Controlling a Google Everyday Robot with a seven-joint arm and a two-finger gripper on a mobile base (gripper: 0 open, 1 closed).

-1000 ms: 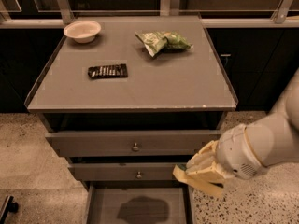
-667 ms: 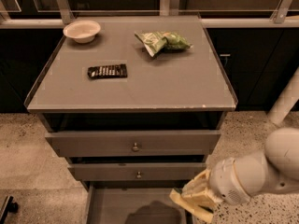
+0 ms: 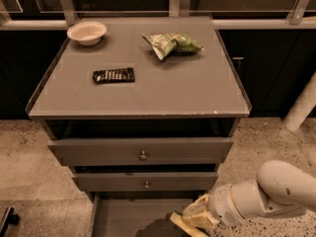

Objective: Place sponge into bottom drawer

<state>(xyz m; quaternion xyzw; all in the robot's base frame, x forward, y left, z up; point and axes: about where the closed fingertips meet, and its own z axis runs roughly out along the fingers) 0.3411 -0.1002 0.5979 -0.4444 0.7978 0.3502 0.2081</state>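
The bottom drawer [image 3: 126, 215] stands pulled out at the foot of the grey cabinet, and its flat grey floor shows. My gripper [image 3: 190, 220] is at the drawer's right front, low over the floor, on the end of the white arm [image 3: 276, 194] that reaches in from the right. It is shut on the sponge [image 3: 197, 212], of which only pale yellow foam shows; the green top is hidden. A dark shadow lies on the drawer floor just left of the gripper.
On the cabinet top [image 3: 197, 93] are a white bowl [image 3: 87, 32] at back left, a green-and-white snack bag [image 3: 172, 42] at the back and a black ribbed bar [image 3: 114, 75]. Two drawer fronts with knobs [image 3: 143, 155] [image 3: 146, 184] sit above. A white post [image 3: 301, 107] stands at right.
My gripper has moved down and to the left with the sponge, from beside the middle drawer front to just over the bottom drawer's floor.
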